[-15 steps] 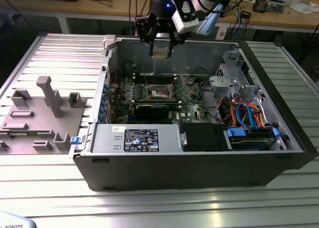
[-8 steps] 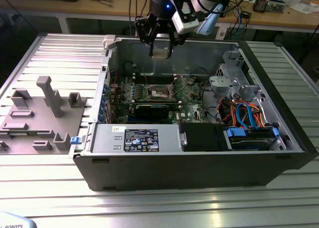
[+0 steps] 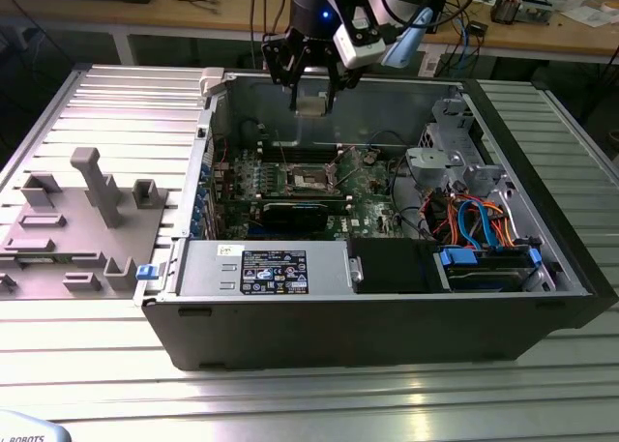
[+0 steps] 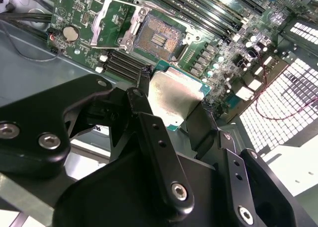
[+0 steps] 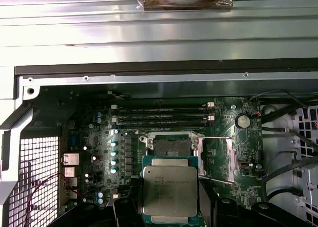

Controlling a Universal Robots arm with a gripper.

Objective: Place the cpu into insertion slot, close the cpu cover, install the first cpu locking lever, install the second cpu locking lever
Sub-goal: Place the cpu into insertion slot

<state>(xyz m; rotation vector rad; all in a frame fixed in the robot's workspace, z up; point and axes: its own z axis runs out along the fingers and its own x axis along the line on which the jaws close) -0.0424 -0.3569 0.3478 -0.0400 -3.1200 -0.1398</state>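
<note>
Open computer case [image 3: 338,331], green motherboard [image 5: 223,137], power supply [image 3: 203,268], grey fixture tray [image 3: 58,253], blue cables [image 3: 471,218]

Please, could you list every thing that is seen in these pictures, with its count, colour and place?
computer case: one, black, open, on the table
table: one, ribbed silver metal, under everything
fixture: one, grey, on the table at the exterior view's left
motherboard: one, green, inside the case
socket: one, empty, on the motherboard
cpu cover: one, silver, raised open beside the socket
coin battery: one, silver, on the motherboard
power supply box: one, silver with a label, inside the case
cables: several, blue and orange, inside the case at the exterior view's right
cpu: one, silver-grey top, held above the motherboard
hand: one, black, shut on the cpu
</note>
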